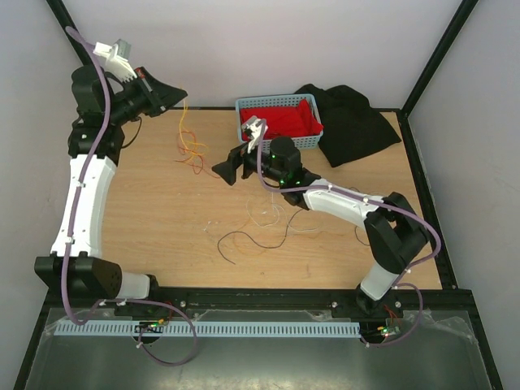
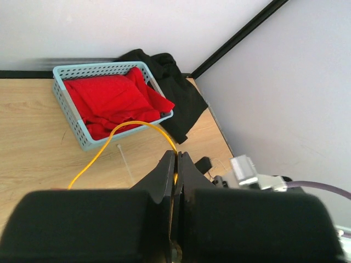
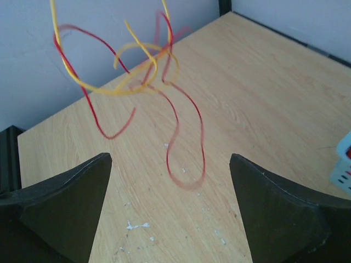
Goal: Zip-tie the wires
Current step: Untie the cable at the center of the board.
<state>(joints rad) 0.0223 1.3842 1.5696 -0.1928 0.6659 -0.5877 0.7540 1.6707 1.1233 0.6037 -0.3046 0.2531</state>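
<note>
My left gripper (image 1: 180,94) is raised at the back left and shut on a yellow wire (image 2: 131,125). A curly bundle of yellow and red-orange wires (image 1: 189,150) hangs from it towards the table. In the left wrist view the jaws (image 2: 176,161) are pressed together on the yellow strand. My right gripper (image 1: 228,166) is open and empty, facing that bundle; the red and yellow loops (image 3: 137,66) hang ahead of its spread fingers (image 3: 71,203). A black wire (image 1: 248,238) and pale thin strands (image 1: 266,214) lie on the table. The whitish zip tie (image 2: 125,159) lies flat on the table.
A light blue basket (image 1: 244,104) holding red cloth (image 1: 280,120) stands at the back, with a black cloth (image 1: 353,122) to its right. Black frame rails run along the table's edges. Small white crumbs (image 3: 129,225) dot the wood.
</note>
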